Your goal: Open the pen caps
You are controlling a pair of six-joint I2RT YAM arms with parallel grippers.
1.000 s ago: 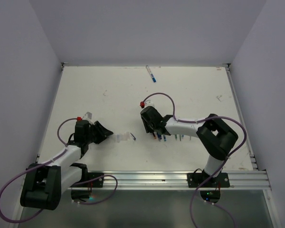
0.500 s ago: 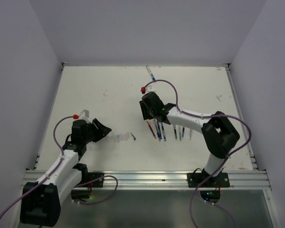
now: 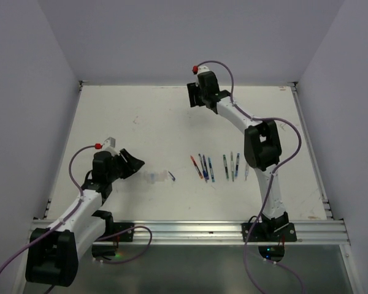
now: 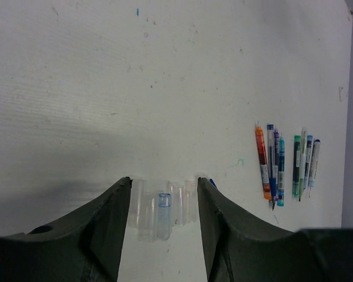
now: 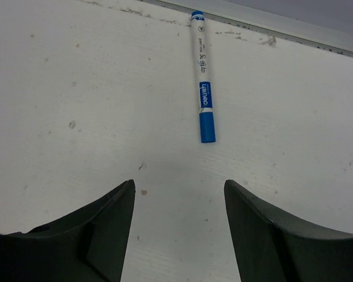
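Ahead, one capped pen [image 5: 203, 88] lies beside the rail [image 5: 270, 21].

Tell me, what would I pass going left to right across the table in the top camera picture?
left gripper → clear caps → small blue piece → row of pens

Two arms on show here: the left arm [image 3: 86, 199] and the right arm [image 3: 257, 147], both built of white tubular links with chunky black joint housings. A purple cable [image 3: 12, 257] loops out along each one, hanging loose in wide curves. There's a small red connector [image 3: 99, 146] at each wrist. Black base plates [image 3: 104, 236] sit on a ribbed aluminium rail [image 3: 190, 231]. Up close, the left fingers [image 4: 106, 229] and right fingers [image 5: 100, 229] are matte dark grey, broad, with curved inner edges.
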